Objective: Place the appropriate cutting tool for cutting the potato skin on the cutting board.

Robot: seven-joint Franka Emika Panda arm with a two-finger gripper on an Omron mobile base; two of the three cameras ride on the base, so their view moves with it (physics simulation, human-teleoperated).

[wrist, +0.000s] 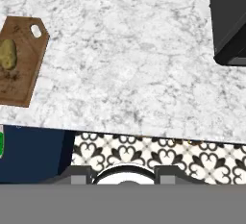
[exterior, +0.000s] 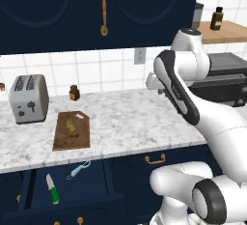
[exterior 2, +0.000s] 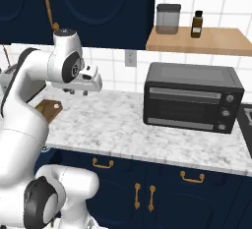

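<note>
Far left of the hand [exterior 2: 78, 92]: toaster [exterior: 29, 98] on the worktop [exterior: 125, 118]. Nearer but still well left: board [exterior: 71, 131] with the potato [exterior: 71, 125] on it. Below the board, in the open drawer [exterior: 67, 185]: knife [exterior: 52, 189] beside the peeler [exterior: 78, 169], well apart from the hand. Hand raised over bare worktop, nothing held; finger spread impossible to tell. To its right: oven [exterior 2: 192, 98].

Navy upper cabinets [exterior: 96, 11] with brass handles spanning the top of the frame, white tiled wall [exterior: 96, 69] with an outlet running behind, grey marbled counter [exterior 2: 147, 129] stretching across the middle, navy lower cabinets [exterior 2: 162, 188] sitting beneath, patterned black-and-white floor tiles [wrist: 158, 155] showing at bottom.
</note>
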